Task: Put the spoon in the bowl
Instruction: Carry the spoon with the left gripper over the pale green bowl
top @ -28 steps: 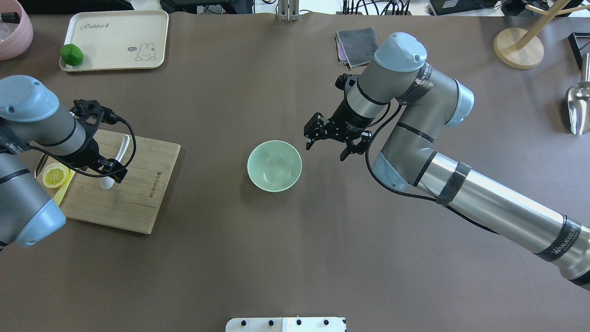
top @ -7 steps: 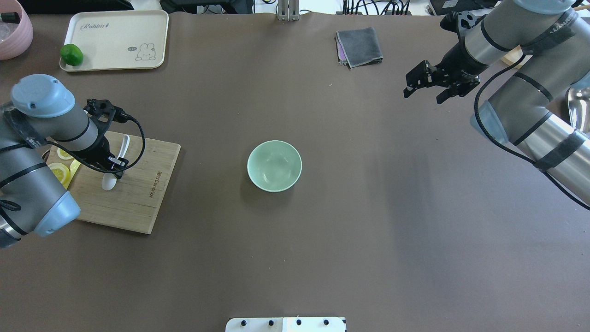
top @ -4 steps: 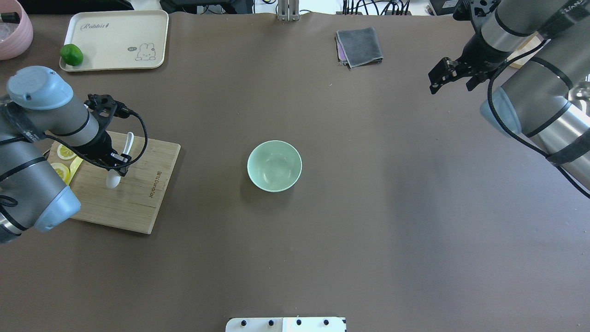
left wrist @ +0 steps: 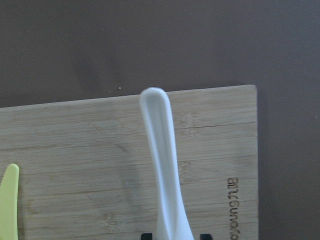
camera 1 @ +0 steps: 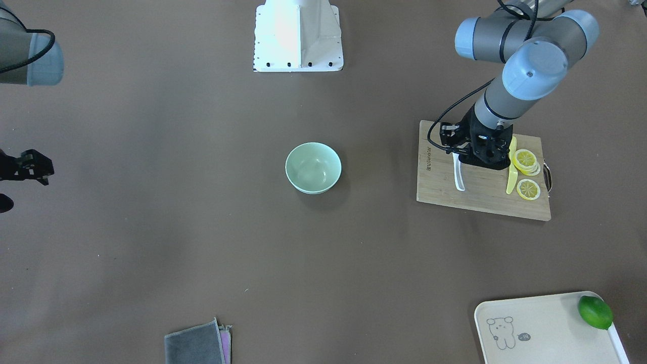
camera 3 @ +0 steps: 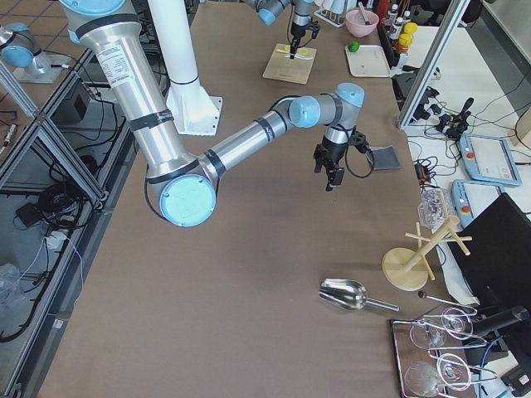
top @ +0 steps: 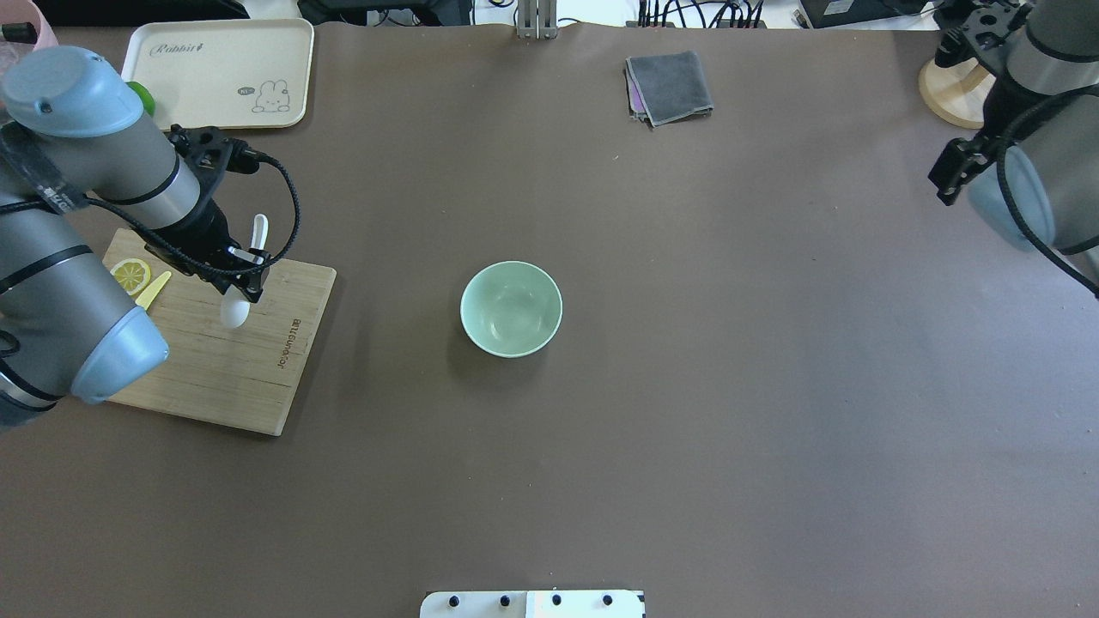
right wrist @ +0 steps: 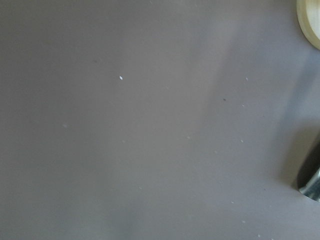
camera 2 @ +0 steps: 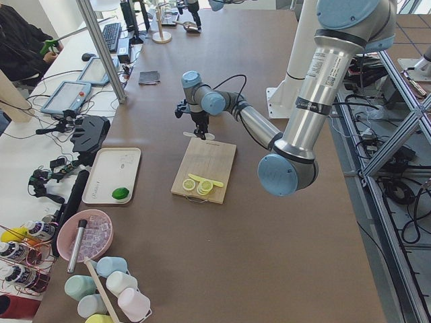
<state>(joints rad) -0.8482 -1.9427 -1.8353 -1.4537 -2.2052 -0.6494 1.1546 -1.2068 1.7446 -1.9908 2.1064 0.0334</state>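
Front-facing: left gripper [camera 1: 464, 151] over the bamboo cutting board [camera 1: 480, 202], clamped on the white spoon [camera 1: 459, 177]. Its handle sticks out toward the operators' side. Mint bowl [camera 1: 313, 169] sits mid-table, well apart from both. Right gripper [camera 1: 17, 184] is at the view's left edge, fingers apart. Overhead: scoop pokes out on the gripper's robot side, handle on the far side. Left wrist: handle rises from between the fingertips [left wrist: 146, 235] above the board, yellow knife tip [left wrist: 9, 200] beside.

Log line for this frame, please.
left claw: shut on spoon at cutting board | right claw: open, far from bowl | bowl: empty
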